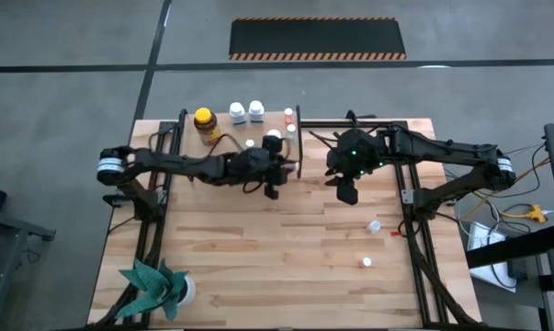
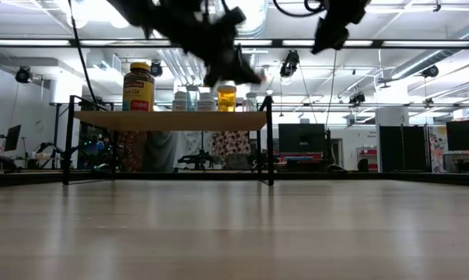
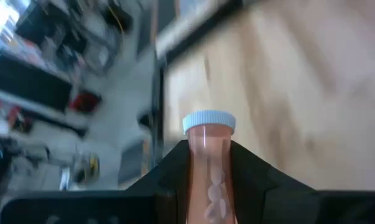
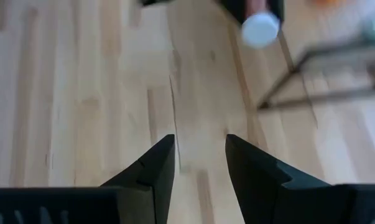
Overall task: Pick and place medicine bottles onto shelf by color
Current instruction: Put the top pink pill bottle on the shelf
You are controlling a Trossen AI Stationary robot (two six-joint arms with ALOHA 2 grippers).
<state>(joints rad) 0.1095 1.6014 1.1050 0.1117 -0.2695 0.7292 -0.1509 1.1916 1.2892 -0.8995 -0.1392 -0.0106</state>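
Note:
My left gripper (image 1: 277, 179) hangs in the air just near of the shelf (image 1: 240, 129), a small wood board on black legs, and is shut on a pink-orange bottle with a pale-blue cap (image 3: 209, 121). My right gripper (image 1: 347, 191) is open and empty above the table, right of the shelf; it also shows in its wrist view (image 4: 199, 155). On the shelf stand an amber jar with a yellow lid (image 1: 203, 119), two white bottles (image 1: 246, 112) and several tiny ones (image 1: 289, 121). Two small bottles (image 1: 375, 225) (image 1: 367, 262) lie on the table at the right. My left gripper pinches the bottle's clear pink-orange body (image 3: 207, 180) between its two fingers (image 3: 249, 174). The bottle lies along the fingers, and its capped end (image 3: 209, 121) sticks out past the fingertips. It is lifted clear of the table and the shelf.
A white pot with a green plant (image 1: 157, 290) stands at the table's near left corner. Black frame rails (image 1: 414, 230) run along both table sides. In the low view the shelf (image 2: 172, 119) carries the amber jar (image 2: 138, 87) and an orange bottle (image 2: 227, 97).

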